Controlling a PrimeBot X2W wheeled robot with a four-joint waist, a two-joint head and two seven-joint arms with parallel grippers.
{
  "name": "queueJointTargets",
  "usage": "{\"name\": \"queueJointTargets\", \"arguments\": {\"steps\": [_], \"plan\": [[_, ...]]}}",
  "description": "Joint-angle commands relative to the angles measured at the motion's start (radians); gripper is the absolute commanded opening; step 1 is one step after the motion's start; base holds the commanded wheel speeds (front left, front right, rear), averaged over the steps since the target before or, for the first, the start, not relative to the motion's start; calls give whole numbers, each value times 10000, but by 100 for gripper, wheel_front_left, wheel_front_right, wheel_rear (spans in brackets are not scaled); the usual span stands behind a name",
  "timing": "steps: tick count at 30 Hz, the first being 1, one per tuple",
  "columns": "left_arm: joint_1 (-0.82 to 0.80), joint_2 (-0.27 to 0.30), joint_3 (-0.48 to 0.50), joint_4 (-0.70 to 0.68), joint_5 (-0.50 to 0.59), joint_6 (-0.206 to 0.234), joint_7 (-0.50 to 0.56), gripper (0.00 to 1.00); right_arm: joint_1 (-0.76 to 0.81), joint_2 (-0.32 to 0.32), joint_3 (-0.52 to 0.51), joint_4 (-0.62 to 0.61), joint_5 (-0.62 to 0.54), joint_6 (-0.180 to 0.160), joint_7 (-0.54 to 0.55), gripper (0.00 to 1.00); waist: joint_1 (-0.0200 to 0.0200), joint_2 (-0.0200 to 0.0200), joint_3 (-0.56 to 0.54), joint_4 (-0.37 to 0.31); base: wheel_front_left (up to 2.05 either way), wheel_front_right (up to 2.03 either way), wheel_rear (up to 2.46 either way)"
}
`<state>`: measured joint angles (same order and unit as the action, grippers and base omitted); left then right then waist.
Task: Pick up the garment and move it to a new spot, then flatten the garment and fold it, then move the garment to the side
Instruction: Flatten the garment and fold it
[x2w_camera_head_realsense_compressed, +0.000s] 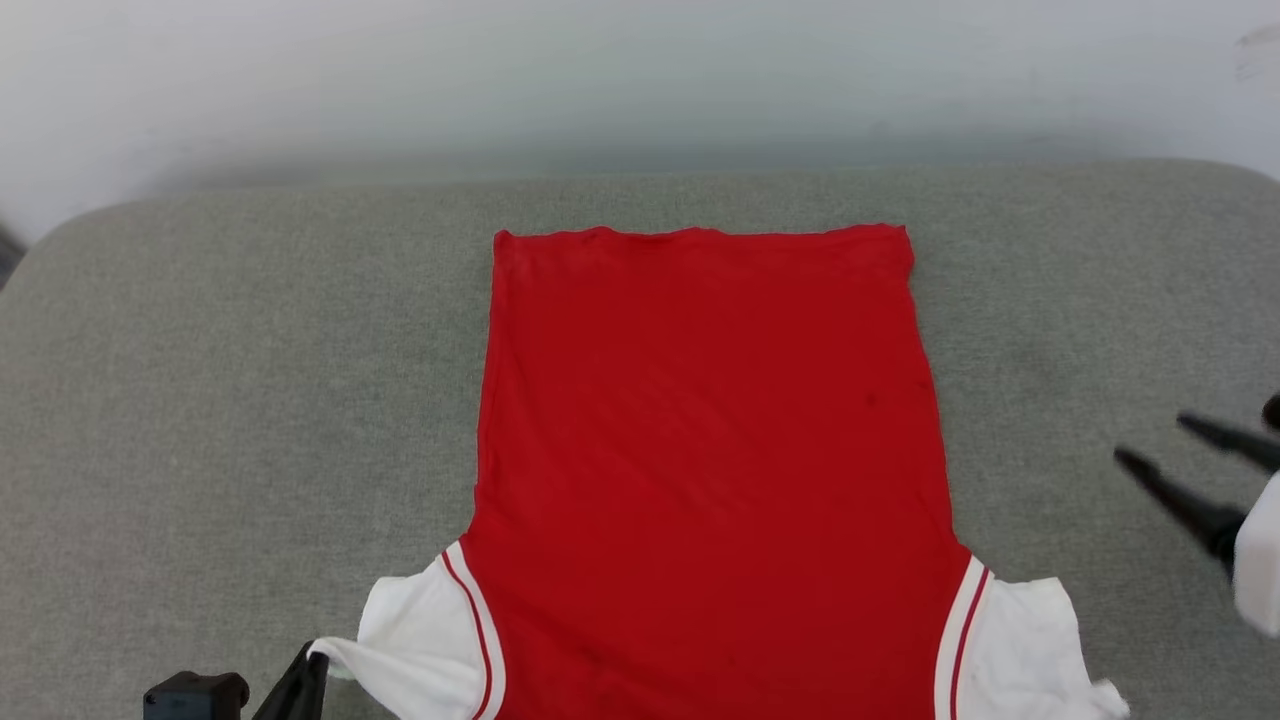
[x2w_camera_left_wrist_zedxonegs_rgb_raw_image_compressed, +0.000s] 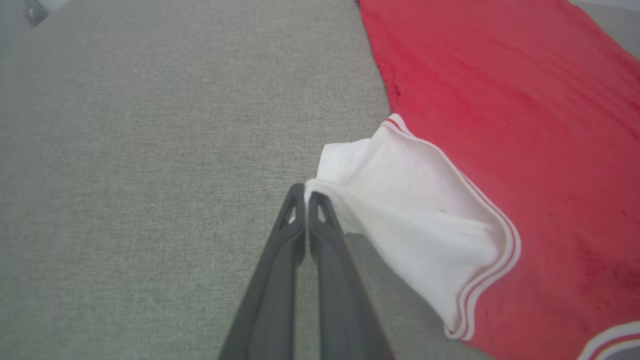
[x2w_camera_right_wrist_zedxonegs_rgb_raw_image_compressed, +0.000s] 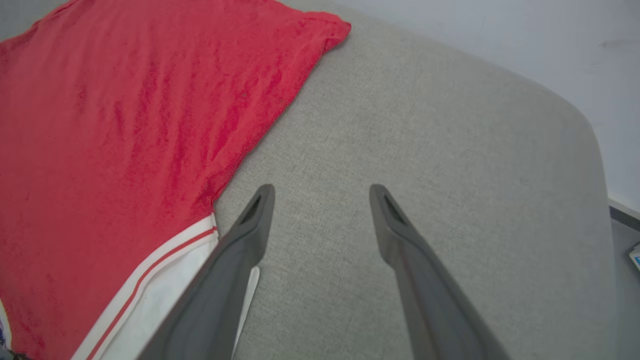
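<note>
Your left gripper (x2w_camera_left_wrist_zedxonegs_rgb_raw_image_compressed: 306, 192) is pinched together on the corner of the garment's (x2w_camera_head_realsense_compressed: 700, 450) near-left white sleeve (x2w_camera_left_wrist_zedxonegs_rgb_raw_image_compressed: 400, 200). Your right gripper (x2w_camera_right_wrist_zedxonegs_rgb_raw_image_compressed: 322, 192) hangs with fingers apart, empty, over the grey cushion (x2w_camera_head_realsense_compressed: 250, 400) right of the garment, which lies flat in the middle, plain red side up.
</note>
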<state>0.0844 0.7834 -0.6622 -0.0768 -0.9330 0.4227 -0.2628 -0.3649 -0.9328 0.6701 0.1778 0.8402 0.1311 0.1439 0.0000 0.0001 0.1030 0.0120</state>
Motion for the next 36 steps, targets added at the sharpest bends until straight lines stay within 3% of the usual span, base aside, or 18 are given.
{"name": "queueJointTargets", "arguments": {"steps": [1,6,11,16,24,30,36], "plan": [[-175,-6,86,-71,104,-21,-26,0,-274,0,-277,-131,-87,-7,32,100,0,-1,303,165,0,0,0],[-643,-191,221,-383,624,-46,-26,0,-1538,276,-2133,-713,-670,-7,720,100,0,-1,1156,565,0,0,0],[-1216,-502,328,-506,1061,-166,-26,0,-3131,692,-2888,-922,-993,-7,2422,100,0,-1,2091,1028,0,0,0],[-1771,-956,419,-461,1469,-371,-25,0,-4964,901,-2471,-524,-1052,-7,4944,100,0,-1,2922,1413,0,0,0],[-2454,-1695,706,-227,2090,-915,-25,0,-6988,1229,-1902,1188,-1043,-7,8776,100,0,-1,3979,2068,0,0,0],[-2758,-2197,1024,-151,2555,-1259,-25,0,-7771,1696,-2106,2096,-1378,-6,10310,100,0,-1,4669,2500,0,0,0],[-2875,-2660,1289,-21,2980,-1599,-25,0,-7679,2154,-2578,2808,-1863,-6,10816,100,0,-1,5155,2877,0,0,0]]}}
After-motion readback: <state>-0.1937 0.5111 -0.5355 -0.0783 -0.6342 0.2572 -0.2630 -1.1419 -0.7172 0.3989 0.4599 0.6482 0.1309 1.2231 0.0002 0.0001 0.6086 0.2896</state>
